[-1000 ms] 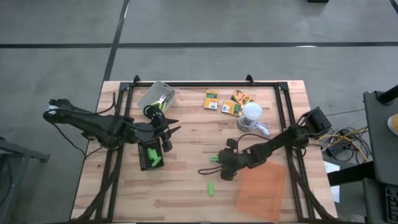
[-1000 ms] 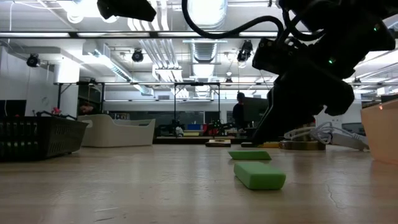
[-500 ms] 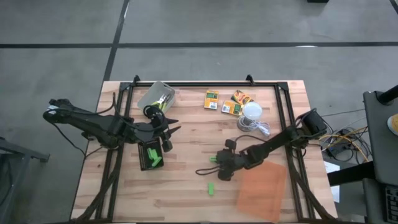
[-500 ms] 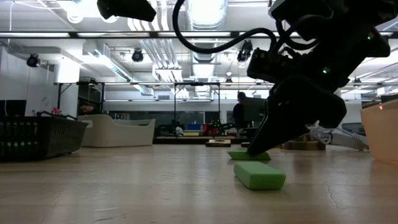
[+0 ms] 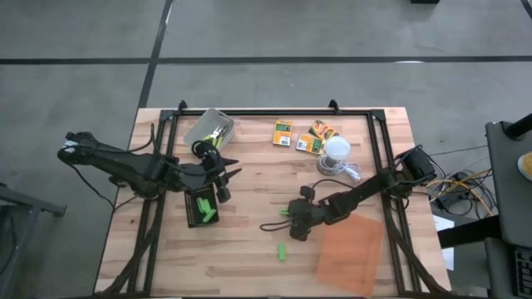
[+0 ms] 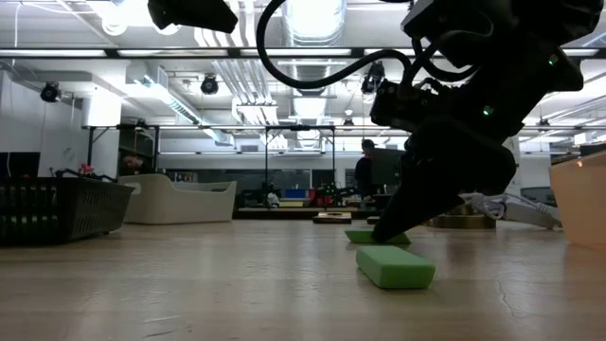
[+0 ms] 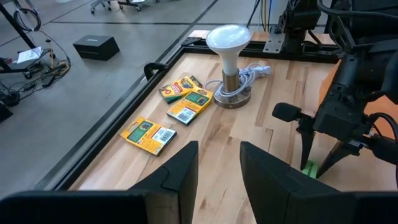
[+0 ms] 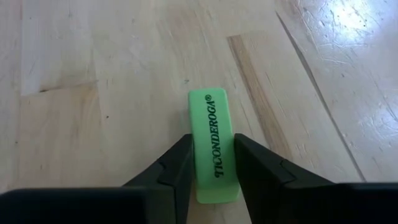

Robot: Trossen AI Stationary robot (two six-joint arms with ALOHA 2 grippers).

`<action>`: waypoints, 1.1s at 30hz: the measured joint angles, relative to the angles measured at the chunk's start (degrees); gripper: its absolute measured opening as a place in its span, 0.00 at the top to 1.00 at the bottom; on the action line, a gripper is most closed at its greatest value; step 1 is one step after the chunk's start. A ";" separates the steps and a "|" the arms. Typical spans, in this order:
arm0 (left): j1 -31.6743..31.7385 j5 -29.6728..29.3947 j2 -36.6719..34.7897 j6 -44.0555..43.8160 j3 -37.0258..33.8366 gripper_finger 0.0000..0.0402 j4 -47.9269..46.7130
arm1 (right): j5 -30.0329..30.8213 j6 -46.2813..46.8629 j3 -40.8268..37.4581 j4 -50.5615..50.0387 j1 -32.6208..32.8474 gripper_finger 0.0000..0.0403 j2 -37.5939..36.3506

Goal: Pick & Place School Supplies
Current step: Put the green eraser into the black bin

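Observation:
My right gripper (image 5: pixel 288 219) (image 8: pixel 212 144) is down at the table's middle, shut on a stubby bright-green stick (image 8: pixel 212 134) that lies flat on the wood. A second green stick (image 5: pixel 283 251) (image 6: pixel 395 266) lies loose nearer the near edge. More green sticks lie in the black tray (image 5: pixel 201 208). My left gripper (image 5: pixel 231 175) (image 7: pixel 219 163) hovers open beside the tray's far end, touching nothing. Three orange-yellow boxes (image 5: pixel 283 133) (image 7: pixel 181 107) lie flat near the far edge. Yellow-green-handled tools sit in a clear container (image 5: pixel 209 126). My right gripper pinches the green stick's near end (image 8: pixel 214 177) between its two fingers (image 8: pixel 176 167), one on each long side. The fingers slant down from the table's right and lie along the stick. The stick lies flat on the table.
A white bulb lamp (image 5: pixel 337 149) (image 7: pixel 228 46) with its coiled cord stands beside the boxes. The translucent orange sheet (image 5: pixel 349 246) lies right of my right gripper, toward the near edge. A black frame rail (image 5: pixel 274 112) runs along the table's far edge.
My right gripper has come down and a little toward the table's left, settling onto the farther green stick. The stick has stayed where it was.

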 joint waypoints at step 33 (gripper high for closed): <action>0.00 -0.02 -0.04 -2.34 -0.01 0.69 0.69 | 9.27 -4.65 -0.28 -2.61 -0.04 0.83 -14.20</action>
